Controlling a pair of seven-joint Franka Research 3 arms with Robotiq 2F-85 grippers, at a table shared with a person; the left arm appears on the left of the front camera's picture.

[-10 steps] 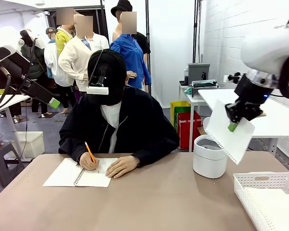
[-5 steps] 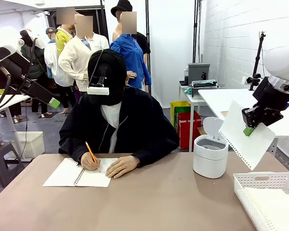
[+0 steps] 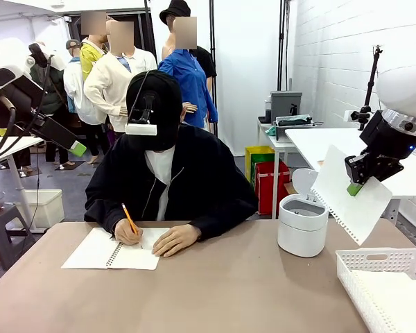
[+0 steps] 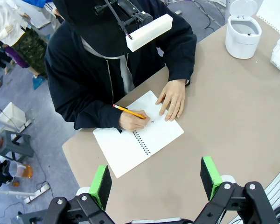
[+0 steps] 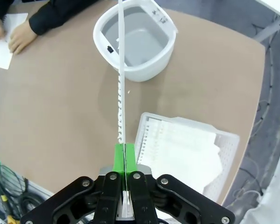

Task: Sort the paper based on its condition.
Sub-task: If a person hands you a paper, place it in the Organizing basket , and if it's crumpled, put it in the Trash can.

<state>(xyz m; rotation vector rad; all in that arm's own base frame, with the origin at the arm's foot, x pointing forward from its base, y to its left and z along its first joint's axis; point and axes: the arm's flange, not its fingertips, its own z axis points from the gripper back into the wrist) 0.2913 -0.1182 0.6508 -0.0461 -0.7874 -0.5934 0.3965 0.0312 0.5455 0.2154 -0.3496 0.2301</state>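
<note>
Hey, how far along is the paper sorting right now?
Done: some sheets already lie in the basket. In hand: the right tool grips one sheet in the air by the bin. Left: dropping it; the person is writing in the notebook.

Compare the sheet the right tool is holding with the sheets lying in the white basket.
The held sheet hangs tilted in the air, pinched by the right tool; the basket sheets lie flat inside the white basket. The held sheet is single; the basket sheets form an uneven pile. Both are thin and white.
</note>
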